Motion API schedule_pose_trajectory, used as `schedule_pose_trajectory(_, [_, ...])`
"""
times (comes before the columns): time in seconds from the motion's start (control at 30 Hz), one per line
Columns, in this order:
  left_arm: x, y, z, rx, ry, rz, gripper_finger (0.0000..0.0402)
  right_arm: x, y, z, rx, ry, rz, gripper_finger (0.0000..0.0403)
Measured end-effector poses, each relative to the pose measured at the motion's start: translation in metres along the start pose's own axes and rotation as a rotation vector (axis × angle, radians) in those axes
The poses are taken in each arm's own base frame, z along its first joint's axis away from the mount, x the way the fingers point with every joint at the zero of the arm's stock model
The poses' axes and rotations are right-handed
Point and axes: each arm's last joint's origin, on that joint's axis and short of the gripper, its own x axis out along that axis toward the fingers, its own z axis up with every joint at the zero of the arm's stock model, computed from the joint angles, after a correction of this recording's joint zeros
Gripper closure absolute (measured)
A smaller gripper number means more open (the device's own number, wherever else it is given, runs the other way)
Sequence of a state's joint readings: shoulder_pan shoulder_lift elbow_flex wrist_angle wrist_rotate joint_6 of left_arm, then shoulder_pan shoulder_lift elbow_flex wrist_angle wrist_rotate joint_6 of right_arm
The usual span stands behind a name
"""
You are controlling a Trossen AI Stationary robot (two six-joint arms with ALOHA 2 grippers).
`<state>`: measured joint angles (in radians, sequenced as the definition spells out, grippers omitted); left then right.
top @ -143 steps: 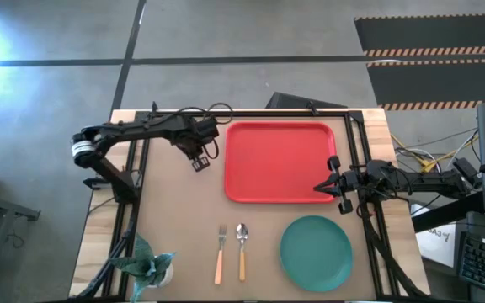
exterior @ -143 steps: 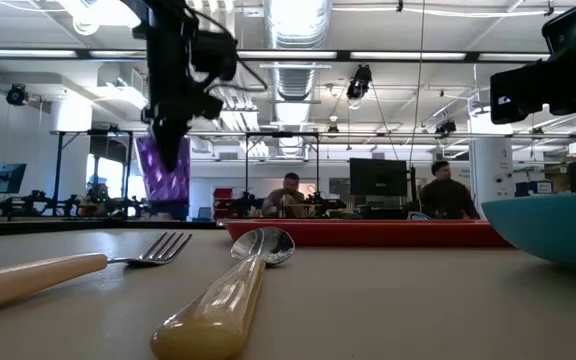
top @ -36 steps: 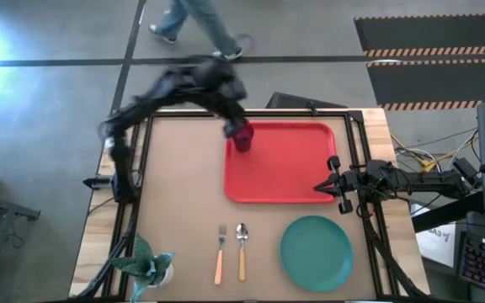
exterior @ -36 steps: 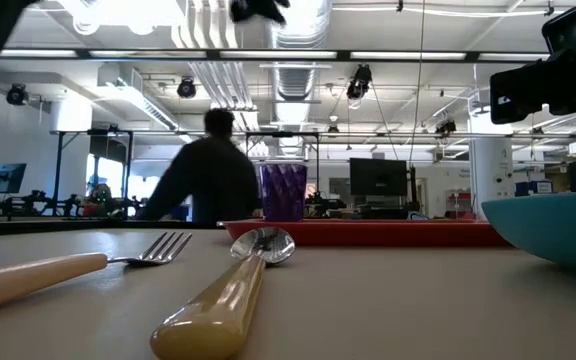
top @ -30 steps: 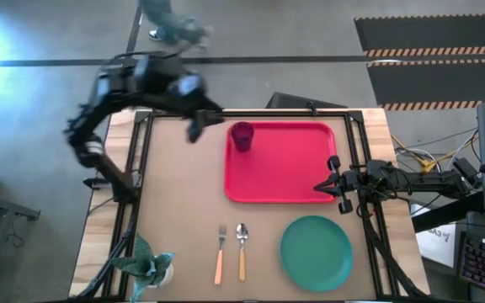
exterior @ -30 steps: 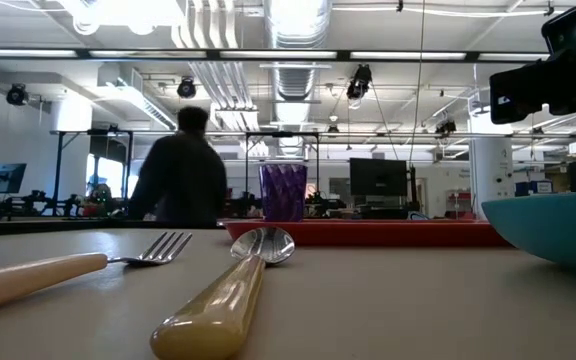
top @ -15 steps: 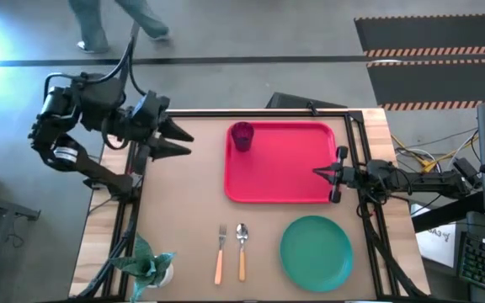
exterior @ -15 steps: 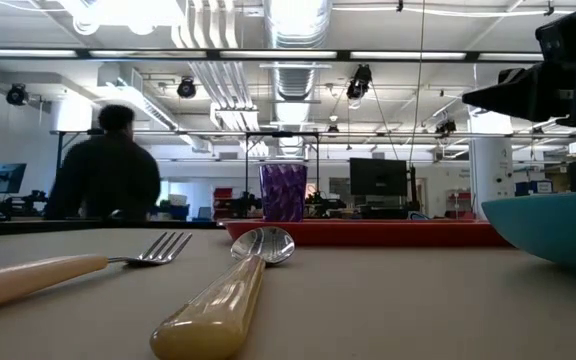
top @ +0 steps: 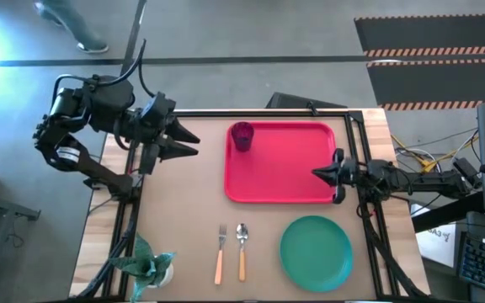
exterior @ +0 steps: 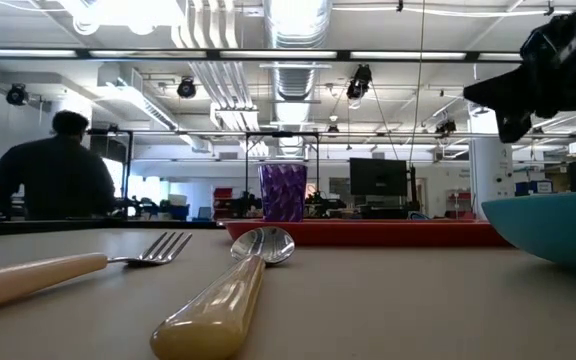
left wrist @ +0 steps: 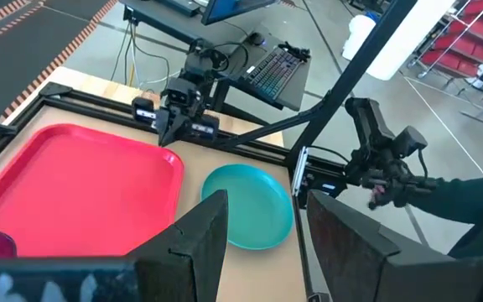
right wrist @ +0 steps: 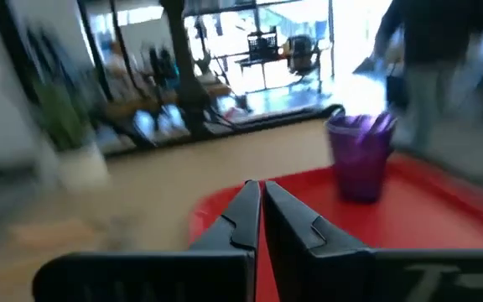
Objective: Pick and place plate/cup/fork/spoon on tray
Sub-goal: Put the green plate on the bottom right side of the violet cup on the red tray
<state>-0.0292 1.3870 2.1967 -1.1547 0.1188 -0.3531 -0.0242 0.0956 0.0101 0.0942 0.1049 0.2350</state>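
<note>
A: Only 1 of 4 things is done. The cup (top: 242, 135) stands in a far corner of the tray (top: 285, 172).

B: The plate (top: 316, 252), fork (top: 221, 253) and spoon (top: 242, 251) lie on the tabletop (top: 175, 219) near the tray. The left hand (top: 189, 143) is spread and holds nothing. The right hand (top: 316, 172) is pressed together at the tray's edge.

No text, label, brand, number or sign can be read in any of the views.
</note>
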Motion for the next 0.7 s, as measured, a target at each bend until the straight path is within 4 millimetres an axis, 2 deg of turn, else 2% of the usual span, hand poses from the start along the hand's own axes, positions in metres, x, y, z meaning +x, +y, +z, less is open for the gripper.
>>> schedule_pose_trajectory(0.13, [0.0000,-0.0002,0.0009,-0.009,-0.009,-0.002,0.0254,-0.0002,0.0006,0.0027,0.234,-0.027,0.010,0.0394])
schedule_pose_trajectory(0.47, [-0.0001,-0.0006,0.0020,-0.006,-0.021,-0.006,0.0254,0.0004,0.0002,0.0007,0.255,-0.006,0.002,0.0394])
schedule_pose_trajectory(0.7, [-0.0001,-0.0005,0.0020,-0.005,-0.020,-0.006,0.0254,0.0003,0.0004,0.0010,0.342,-0.007,0.009,0.0394])
